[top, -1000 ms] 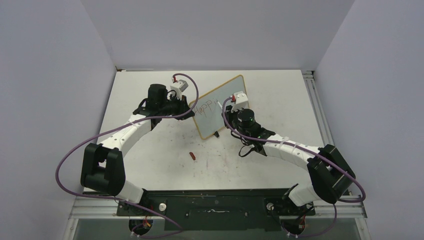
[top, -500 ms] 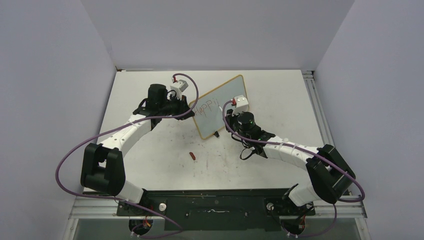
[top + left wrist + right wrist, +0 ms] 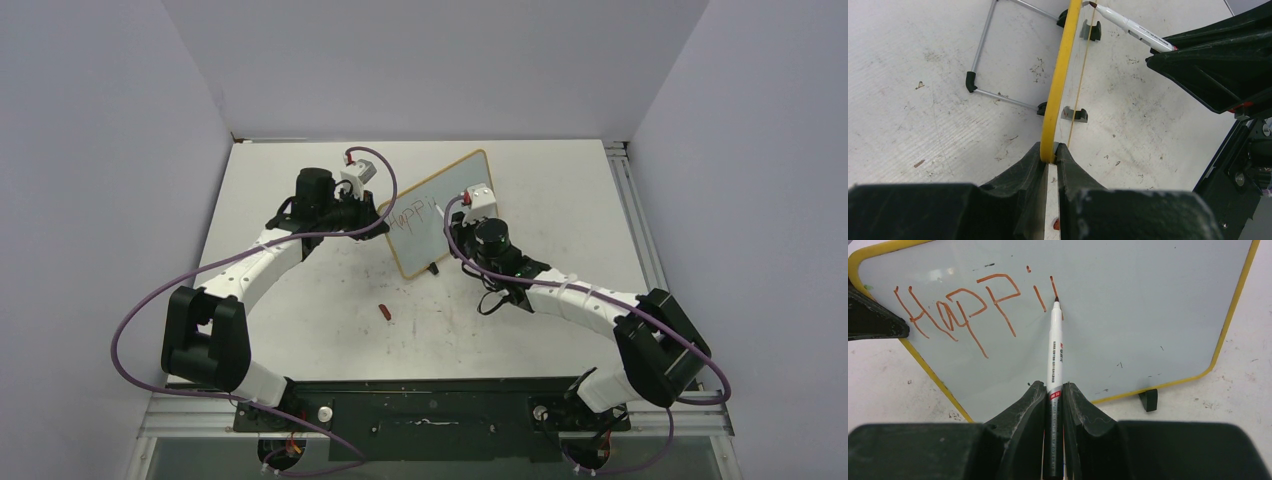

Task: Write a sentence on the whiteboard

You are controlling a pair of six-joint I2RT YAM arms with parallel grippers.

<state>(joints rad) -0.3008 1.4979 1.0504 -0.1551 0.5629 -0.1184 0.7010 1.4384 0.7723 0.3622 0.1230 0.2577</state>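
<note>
Top view: your left arm reaches in to the whiteboard (image 3: 420,240) standing mid-table (image 3: 560,200), with the left gripper (image 3: 383,222) at its left corner. The right arm bends in from the front, wrist a touch higher than half a second ago.

Left wrist: the jaws pinch the yellow frame.

Right wrist: the right gripper (image 3: 1054,397) clamps the marker (image 3: 1054,345), tip touching a stroke after "Happi" in the sentence (image 3: 963,310).

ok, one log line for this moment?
left gripper: shut on whiteboard frame | right gripper: shut on marker, tip at whiteboard | sentence: "Happi" plus one stroke
</note>
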